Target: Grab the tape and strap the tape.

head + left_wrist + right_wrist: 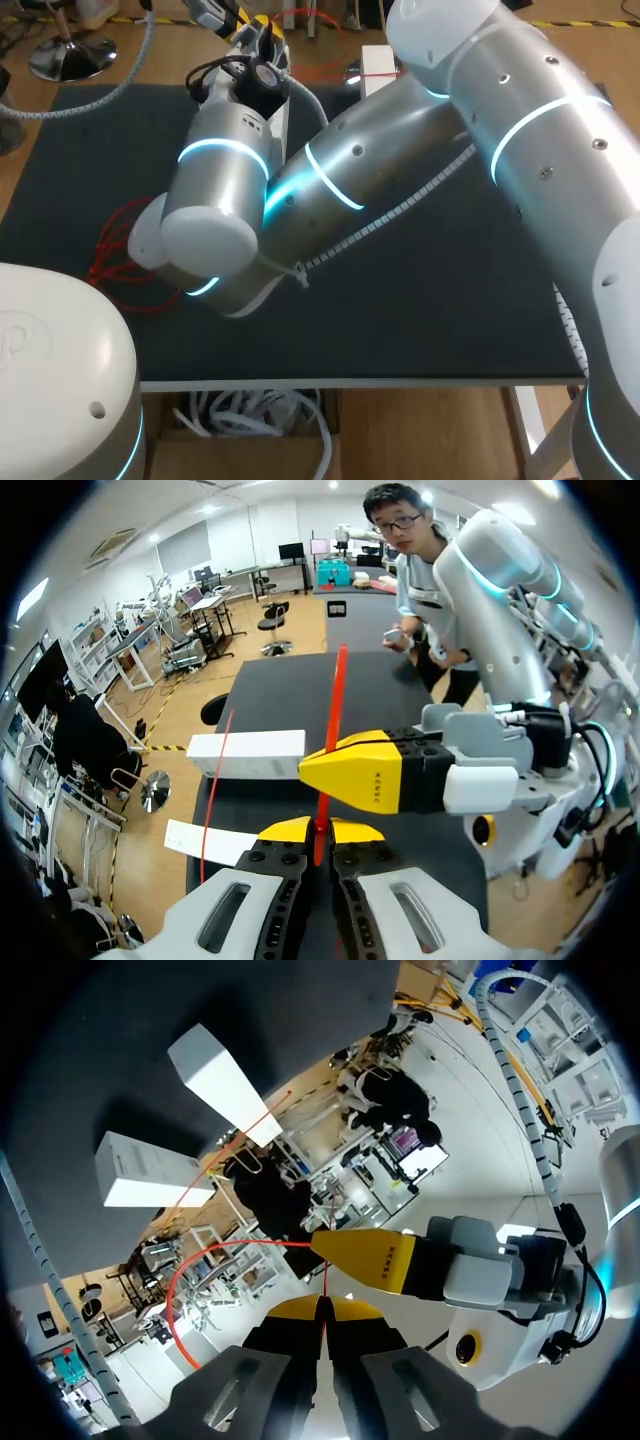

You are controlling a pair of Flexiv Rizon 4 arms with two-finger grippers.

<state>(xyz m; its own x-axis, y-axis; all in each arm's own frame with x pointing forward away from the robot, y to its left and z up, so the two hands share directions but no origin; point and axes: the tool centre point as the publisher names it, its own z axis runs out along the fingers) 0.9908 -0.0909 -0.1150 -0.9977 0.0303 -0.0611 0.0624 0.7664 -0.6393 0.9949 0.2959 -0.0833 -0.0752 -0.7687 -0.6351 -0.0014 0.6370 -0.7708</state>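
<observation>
The tape is a thin red strand. In the left wrist view it (pixel 336 705) rises straight out from between my left gripper's (pixel 318 832) yellow tips, which are shut on it. My right gripper (pixel 362 772) crosses just ahead of them, its yellow tip against the same strand. In the right wrist view my right gripper (pixel 322 1307) is shut on the red tape (pixel 205 1255), which loops away to one side; the left gripper's yellow finger (pixel 368 1258) lies close ahead. In the head view both grippers meet at the table's far edge (pixel 256 28), and loose red tape (pixel 115 250) lies piled at the left.
My right arm (pixel 380 165) stretches across the dark table mat (pixel 420 300) and hides part of it. A long white box (pixel 247 753) and a flat white box (pixel 205 842) lie beyond the grippers.
</observation>
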